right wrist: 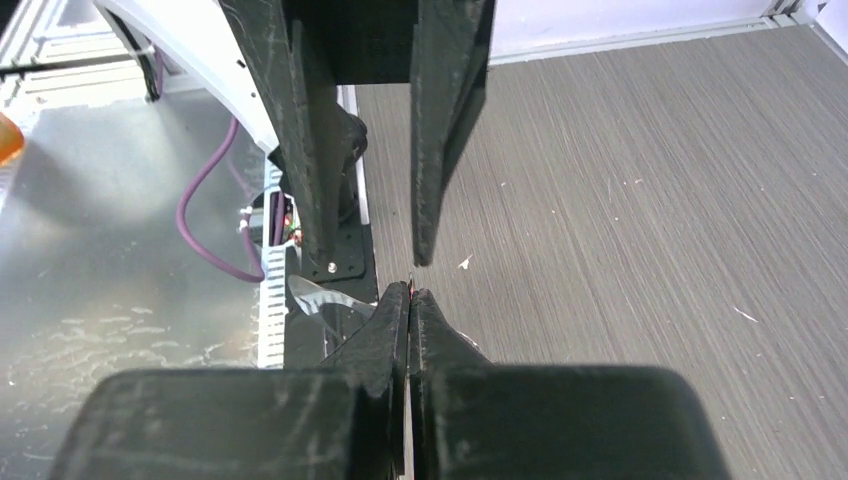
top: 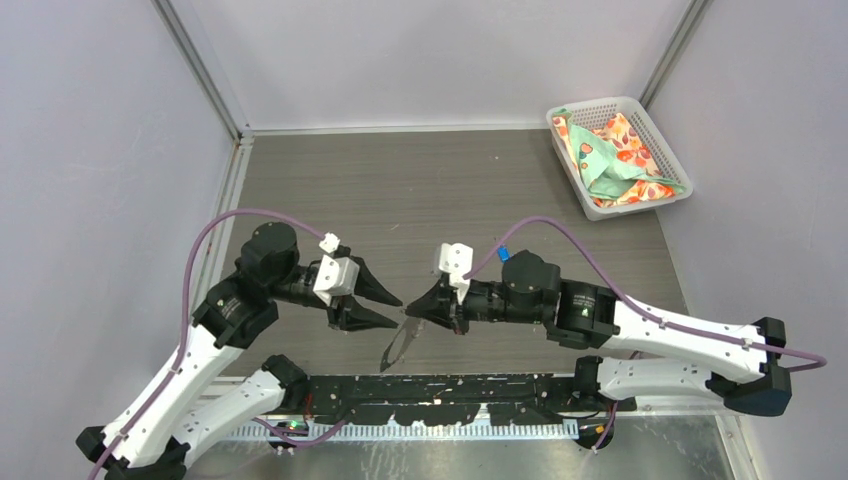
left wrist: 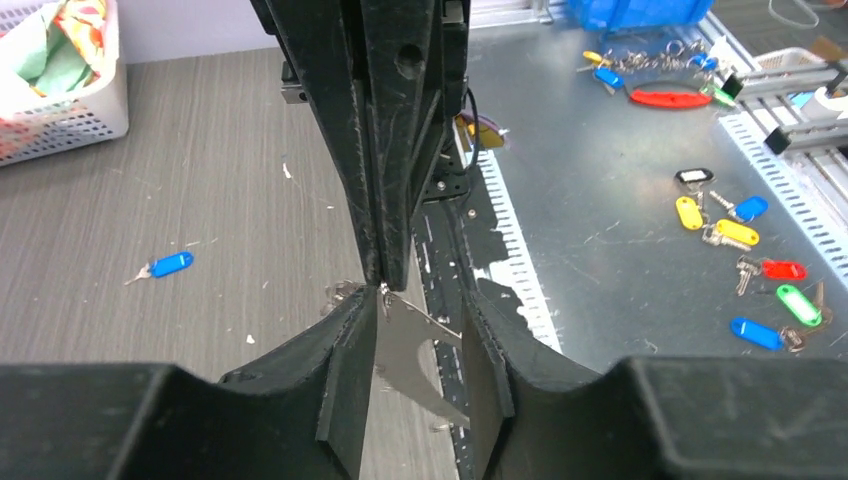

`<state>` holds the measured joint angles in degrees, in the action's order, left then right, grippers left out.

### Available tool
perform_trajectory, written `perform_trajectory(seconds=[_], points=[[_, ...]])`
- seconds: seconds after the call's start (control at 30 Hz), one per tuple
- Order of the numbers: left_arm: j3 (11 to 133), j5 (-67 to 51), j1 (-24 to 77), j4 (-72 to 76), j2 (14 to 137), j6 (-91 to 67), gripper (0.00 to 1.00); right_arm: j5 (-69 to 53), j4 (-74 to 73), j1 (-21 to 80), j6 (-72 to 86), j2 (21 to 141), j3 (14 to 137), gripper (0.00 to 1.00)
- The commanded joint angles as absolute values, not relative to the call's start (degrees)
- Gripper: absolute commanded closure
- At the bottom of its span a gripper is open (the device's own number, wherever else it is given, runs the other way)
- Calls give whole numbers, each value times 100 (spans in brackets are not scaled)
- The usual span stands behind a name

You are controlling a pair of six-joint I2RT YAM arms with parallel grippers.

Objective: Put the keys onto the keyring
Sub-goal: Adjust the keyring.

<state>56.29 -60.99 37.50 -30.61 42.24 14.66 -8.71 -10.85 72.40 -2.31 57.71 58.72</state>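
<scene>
The keyring (top: 398, 348) is a thin grey metal ring, and it hangs from the tips of my right gripper (top: 408, 313), which is shut on its top end. The left wrist view shows the keyring (left wrist: 410, 350) dangling between the two fingers of my left gripper (left wrist: 418, 310). That gripper is open, with its left finger (left wrist: 345, 360) close against the ring. In the right wrist view the right gripper (right wrist: 411, 290) is pressed shut, and a curl of the keyring (right wrist: 320, 300) shows beside it. One of the keys, with a blue head (left wrist: 170, 265), lies on the table (left wrist: 230, 180) apart from both grippers.
A white basket (top: 620, 150) of patterned cloth stands at the table's far right corner. A black rail (top: 450, 385) runs along the near edge by the arm bases. Beyond it is a metal bench (left wrist: 620, 300) with several coloured key tags (left wrist: 738, 233).
</scene>
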Motion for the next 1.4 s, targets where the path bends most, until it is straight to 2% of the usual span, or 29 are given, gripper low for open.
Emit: perform_trajectory(seconds=[0.0,0.13,0.33,0.57,0.67,1.1,1.23,1.37], points=[[5281,-6136,3765,-2223,3947,373,62,-919,587,7203,249,5283,5399,99],[4828,-5657,3760,-1586,3722,-243,63,-1133,1068,7206,377,5128,5069,99],[4724,-5207,3748,-1251,3617,-348,65,-1278,1258,7199,453,5067,4914,99],[4858,-5716,3745,-1052,3676,-696,76,-1201,1356,7200,440,5091,4866,99],[4897,-6038,3753,-1233,3679,-629,76,-1155,1449,7199,442,5089,4811,99],[4944,-5776,3747,-1352,3716,-402,80,-1231,1560,7202,487,5171,4776,99],[4957,-5694,3746,-1209,3767,-500,86,-1274,1579,7204,513,5211,4781,99],[4901,-5566,3746,-1168,3771,-577,98,-1266,1598,7198,504,5200,4786,99]])
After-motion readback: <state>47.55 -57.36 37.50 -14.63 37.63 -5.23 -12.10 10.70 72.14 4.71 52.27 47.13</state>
